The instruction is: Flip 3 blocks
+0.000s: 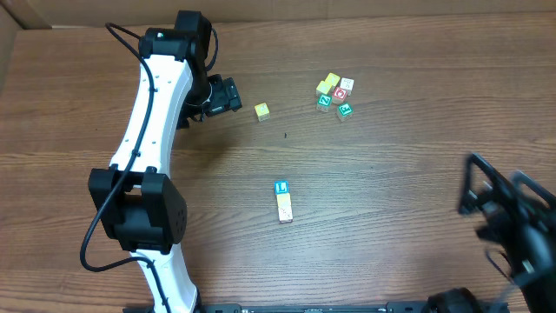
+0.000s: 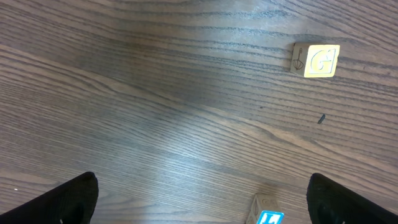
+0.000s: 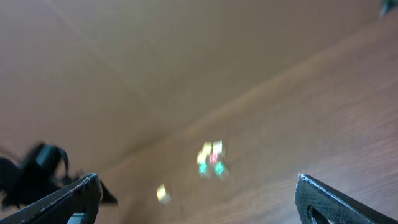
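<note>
Left gripper (image 1: 228, 96): jaws spread wide and holding nothing, hanging over bare bench (image 1: 391, 226) at the far left.
Nearest thing to it: lone yellow cube (image 1: 261, 111), just to its right; in the left wrist view this cube (image 2: 316, 60) shows a letter face. It is not one of the task's things.
Blocks (image 1: 283, 201): back toward the robot's base and rightward from the left gripper, near mid-bench.
Long axis: the row runs roughly from far to near, slightly slanted, its members touching end to end.
Order: blue-framed block (image 1: 281, 187) at the far end, cream block (image 1: 283, 202) in the middle, whitish block (image 1: 285, 214) nearest the base.
Right gripper (image 1: 473, 187): jaws wide too, empty, well apart at the right edge; its wrist view is blurred.
Nearer arm: left, by my judgement.
Count: three blocks in the row, one lone cube, and a cluster of cubes (image 1: 335, 94) on the far side just right of centre, apparently six.
</note>
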You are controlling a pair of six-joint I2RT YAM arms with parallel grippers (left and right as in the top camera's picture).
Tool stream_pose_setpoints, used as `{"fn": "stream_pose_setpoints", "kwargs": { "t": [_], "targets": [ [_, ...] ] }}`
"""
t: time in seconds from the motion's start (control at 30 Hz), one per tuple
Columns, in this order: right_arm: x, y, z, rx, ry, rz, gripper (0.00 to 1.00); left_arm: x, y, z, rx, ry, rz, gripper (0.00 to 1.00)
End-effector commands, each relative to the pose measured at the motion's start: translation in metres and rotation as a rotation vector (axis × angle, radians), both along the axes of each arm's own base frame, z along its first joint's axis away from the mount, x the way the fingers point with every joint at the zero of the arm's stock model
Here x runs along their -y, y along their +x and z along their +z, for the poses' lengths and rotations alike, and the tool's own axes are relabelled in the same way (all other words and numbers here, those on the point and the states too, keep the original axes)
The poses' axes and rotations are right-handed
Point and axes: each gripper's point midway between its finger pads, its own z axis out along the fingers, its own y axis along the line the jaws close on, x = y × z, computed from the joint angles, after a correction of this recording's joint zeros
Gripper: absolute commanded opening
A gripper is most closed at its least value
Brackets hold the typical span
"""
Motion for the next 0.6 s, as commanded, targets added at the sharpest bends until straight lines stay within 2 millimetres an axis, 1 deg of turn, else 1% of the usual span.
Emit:
{"fn": "stream_pose_setpoints", "kwargs": {
  "t": [0.0,0.1,0.2,0.23,0.33,0.4,0.47,0.57],
  "targets": [
    [0.021,-0.022,0.006,0.074,-0.031,-0.084,1.0,0.0,-0.001,0.004,0.012,0.01,-0.009,1.0],
    [0.029,-0.041,0.006,0.142,-0.071,-0.108,1.0,0.0,-0.001,0.004,0.012,0.01,-0.009,1.0],
    [0.028,-0.048,0.009,0.243,-0.157,-0.097,1.0,0.0,-0.001,0.004,0.012,0.01,-0.009,1.0],
    [0.025,-0.048,0.012,0.28,-0.191,-0.083,1.0,0.0,-0.001,0.004,0.012,0.01,-0.009,1.0],
    [0.008,-0.045,0.023,0.42,-0.32,0.0,1.0,0.0,-0.001,0.004,0.012,0.01,-0.009,1.0],
    [-0.007,-0.041,0.028,0.516,-0.402,0.066,1.0,0.0,-0.001,0.004,0.012,0.01,-0.009,1.0],
    [-0.016,-0.036,0.029,0.584,-0.442,0.105,1.0,0.0,-0.001,0.004,0.012,0.01,-0.009,1.0],
    [-0.023,-0.026,0.027,0.669,-0.448,0.121,1.0,0.0,-0.001,0.004,0.012,0.01,-0.009,1.0]
  ]
}}
